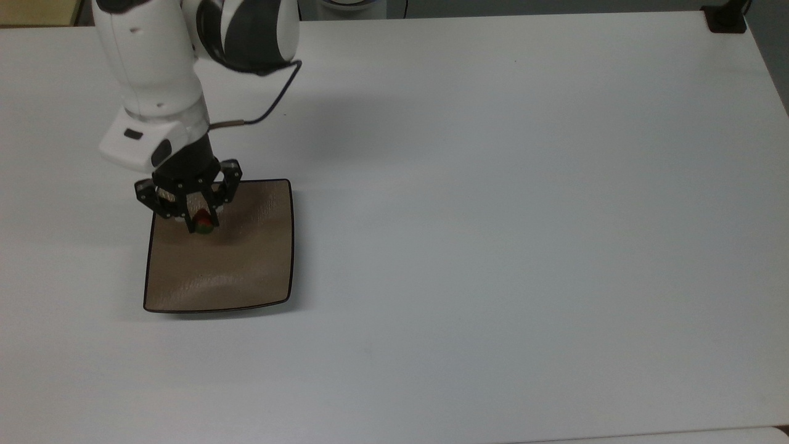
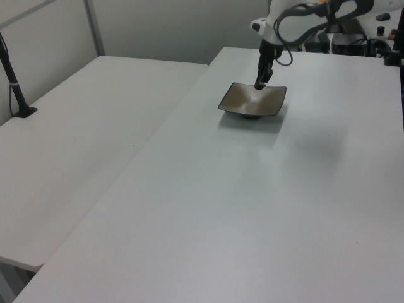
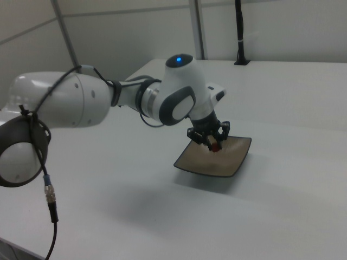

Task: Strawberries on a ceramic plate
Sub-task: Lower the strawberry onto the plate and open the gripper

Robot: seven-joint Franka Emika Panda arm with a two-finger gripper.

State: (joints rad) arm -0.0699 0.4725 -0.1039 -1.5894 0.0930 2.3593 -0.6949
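1. Top view: the plate (image 1: 228, 271) is square with rounded corners, glossy tan-brown, with a thin dark rim and a faintly rippled face that catches pale glare.
2. The strawberry (image 1: 203, 222) is tiny, red and roundish with a dark green cap. It sits at about eleven o'clock over the plate, clamped between the fingers of the gripper (image 1: 201, 224). It does not touch the plate.
3. The gripper is black with a linkage on each side; it hangs from a smooth white wrist with a thin dark cable looping off it.
4. Right view: the arm (image 3: 81, 103) has white rounded shells and dark joints, with a blue light on top.
5. The table (image 1: 493, 216) is flat, matt white. Left view: a second white table (image 2: 69, 145) adjoins it at nine o'clock, with pale wall panels behind.
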